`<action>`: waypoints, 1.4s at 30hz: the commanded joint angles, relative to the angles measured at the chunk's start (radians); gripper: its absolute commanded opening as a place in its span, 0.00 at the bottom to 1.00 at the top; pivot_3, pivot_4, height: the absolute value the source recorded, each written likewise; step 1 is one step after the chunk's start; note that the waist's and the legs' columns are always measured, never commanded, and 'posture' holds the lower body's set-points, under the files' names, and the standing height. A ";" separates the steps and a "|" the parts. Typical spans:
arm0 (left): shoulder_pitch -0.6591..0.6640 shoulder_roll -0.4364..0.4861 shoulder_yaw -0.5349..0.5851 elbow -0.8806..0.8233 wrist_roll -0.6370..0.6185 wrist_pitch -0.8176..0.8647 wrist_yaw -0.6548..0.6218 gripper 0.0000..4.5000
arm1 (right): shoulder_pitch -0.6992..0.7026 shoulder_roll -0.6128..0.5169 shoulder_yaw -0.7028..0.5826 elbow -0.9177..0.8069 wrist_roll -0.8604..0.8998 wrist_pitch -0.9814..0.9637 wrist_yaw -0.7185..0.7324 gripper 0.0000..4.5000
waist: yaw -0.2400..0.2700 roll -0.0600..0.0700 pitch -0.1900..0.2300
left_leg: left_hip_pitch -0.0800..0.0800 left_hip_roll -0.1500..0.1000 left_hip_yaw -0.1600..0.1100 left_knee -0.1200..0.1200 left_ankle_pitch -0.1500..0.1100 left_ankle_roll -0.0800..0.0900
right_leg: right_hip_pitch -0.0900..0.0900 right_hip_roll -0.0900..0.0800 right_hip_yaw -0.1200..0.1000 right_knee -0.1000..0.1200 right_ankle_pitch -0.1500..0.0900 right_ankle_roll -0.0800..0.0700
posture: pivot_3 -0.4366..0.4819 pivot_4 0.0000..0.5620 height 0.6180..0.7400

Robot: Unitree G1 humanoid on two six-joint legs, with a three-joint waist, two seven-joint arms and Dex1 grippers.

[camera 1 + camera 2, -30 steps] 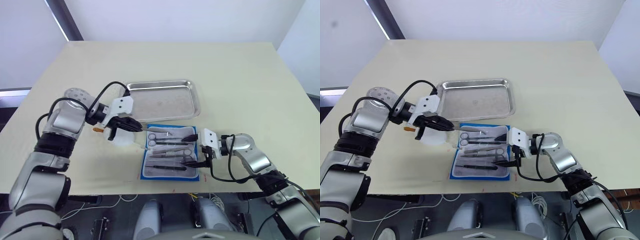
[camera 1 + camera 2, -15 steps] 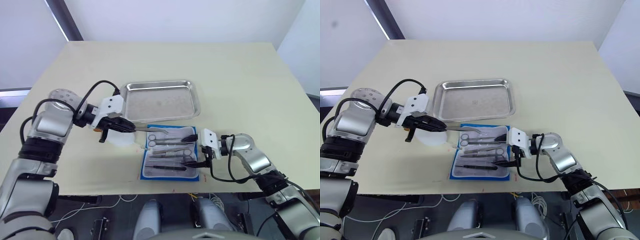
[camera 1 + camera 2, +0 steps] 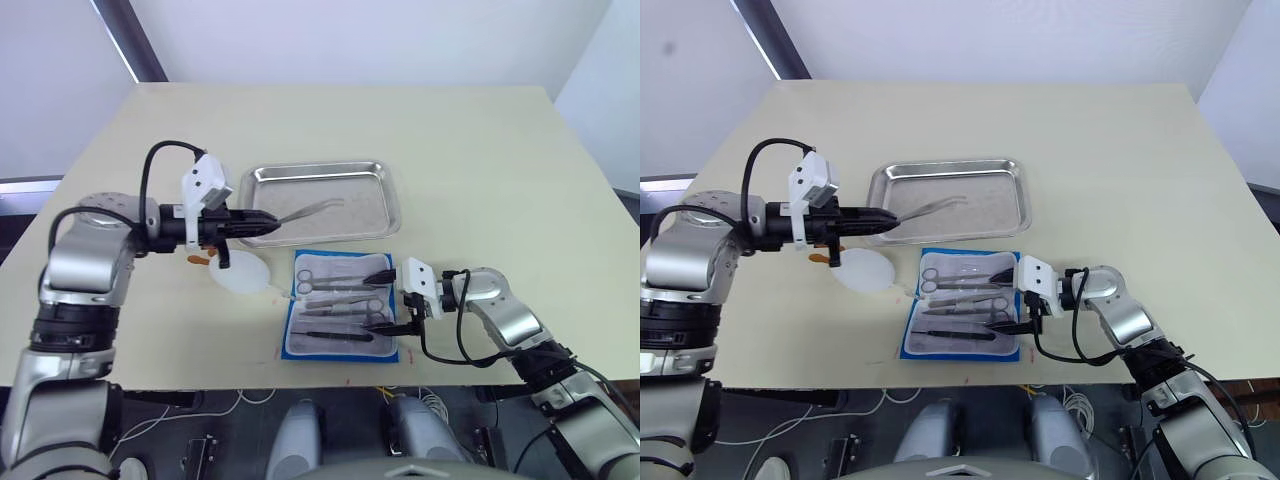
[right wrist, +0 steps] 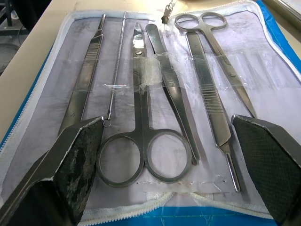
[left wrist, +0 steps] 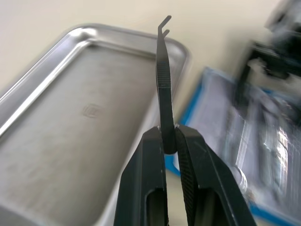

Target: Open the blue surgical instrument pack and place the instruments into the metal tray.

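Our left gripper (image 5: pixel 170 141) pinches bent tweezers (image 3: pixel 308 209) by one end, tip over the tray (image 3: pixel 385 205). Right gripper (image 4: pixel 169 155) spread wide, empty, at the open blue pack (image 3: pixel 296 345). Tweezers look held at an angle; a careless release could land them on the rim.
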 commanded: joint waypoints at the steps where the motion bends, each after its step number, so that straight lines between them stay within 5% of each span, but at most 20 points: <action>1: 0.002 -0.063 0.077 -0.113 0.007 0.097 0.224 0.02 | 0.070 -0.042 0.081 0.111 -0.110 0.056 0.005 1.00 | 0.000 -0.001 0.000 | 0.002 0.000 0.000 0.000 0.000 0.000 | 0.002 0.000 0.000 0.000 0.000 0.000 | 0.48 0.27 1.00; 6: 0.023 -0.270 0.060 -0.235 0.123 0.222 0.601 0.02 | 0.060 -0.037 0.077 0.119 -0.106 0.054 0.006 1.00 | 0.002 -0.002 -0.001 | 0.007 -0.001 0.000 -0.002 0.000 0.000 | 0.008 -0.001 0.000 -0.001 0.000 0.000 | 0.48 0.27 1.00; 14: 0.039 -0.448 0.041 -0.246 0.224 0.308 0.877 0.02 | 0.060 -0.034 0.072 0.128 -0.103 0.025 0.006 1.00 | 0.002 -0.002 -0.002 | 0.008 -0.001 -0.001 -0.002 0.000 0.000 | 0.008 -0.002 0.001 -0.002 0.000 0.000 | 0.48 0.27 1.00; 25: -0.013 -0.565 0.090 -0.126 0.237 0.381 1.025 0.02 | 0.062 -0.038 0.069 0.135 -0.103 0.013 0.005 1.00 | 0.003 -0.003 -0.003 | 0.008 -0.002 -0.001 -0.003 0.000 -0.001 | 0.009 -0.002 0.000 -0.002 0.000 0.000 | 0.48 0.27 1.00; 42: -0.076 -0.584 0.100 0.026 0.241 0.311 1.063 0.02 | 0.063 -0.029 0.061 0.136 -0.096 0.013 -0.004 1.00 | 0.003 -0.003 -0.003 | 0.008 -0.002 -0.001 -0.003 0.000 -0.001 | 0.009 -0.002 0.000 -0.003 0.000 0.000 | 0.48 0.27 1.00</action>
